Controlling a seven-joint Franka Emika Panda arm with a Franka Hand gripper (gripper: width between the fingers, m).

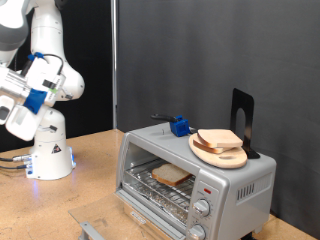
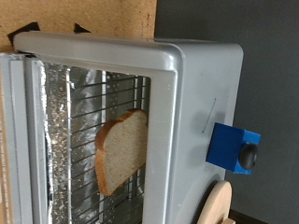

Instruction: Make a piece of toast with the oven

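The silver oven (image 1: 240,185) stands at the exterior view's lower right with its glass door (image 1: 95,228) folded down open. A piece of toast (image 1: 172,176) lies flat on the wire rack inside; it also shows in the wrist view (image 2: 121,149) on the rack (image 2: 84,103). The oven body fills the wrist view (image 2: 192,103). The arm's hand (image 1: 20,112) is at the exterior view's left edge, well away from the oven and raised above the table. Its fingers do not show in either view. Nothing is seen held.
On the oven top lie a wooden plate (image 1: 208,153) with more bread slices (image 1: 220,139), a blue block with a black knob (image 1: 180,126) (image 2: 234,149) and a black stand (image 1: 242,120). Two knobs (image 1: 200,208) sit on the oven front. The robot base (image 1: 50,155) stands on the wooden table.
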